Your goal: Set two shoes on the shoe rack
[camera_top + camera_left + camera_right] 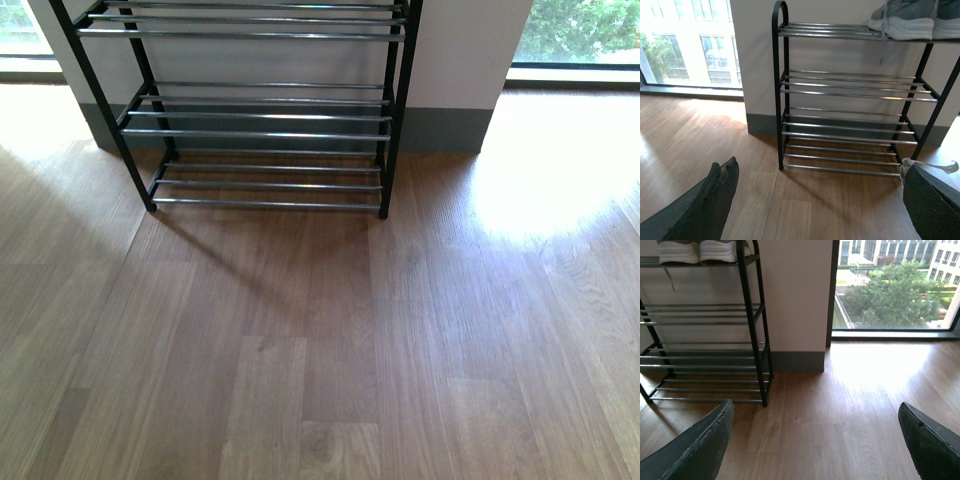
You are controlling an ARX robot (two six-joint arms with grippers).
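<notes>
**A:** Where are the shoes from you?

**B:** Up and ahead. The shoe rack [265, 134] stands against the wall at roughly my 11 to 12 o'clock. The shoes [902, 22] sit side by side on its top tier, touching, toward the 1 o'clock end of the bars. The front view stops below that tier, so I only see them from my wrists.

**A:** Which way do they lie?

**B:** Their long axes seem to run across the bars, on the 12-to-6 line, with one end of each facing me. I cannot tell whether that end is toe or heel.

**A:** And your hands?

**B:** My left gripper [817, 167] has its fingers spread wide with nothing between them. My right gripper [815, 410] is the same. Both are held level some way above the floor [320, 380], well apart from the rack and below the shoes. I judge the right one slightly nearer the pair, since the shoes sit at that end.

**A:** How do they look?

**B:** Grey knit uppers on thick white soles. One grey lace [881, 50] dangles past the top bars. Only the lower parts show, and the rest is cropped.

**A:** So what does the next move turn on?

**B:** Both shoes are up, so I judge the placing done. If I had to straighten them, I would reach up toward 12 to 1 o'clock and stay clear of that lace.
</notes>
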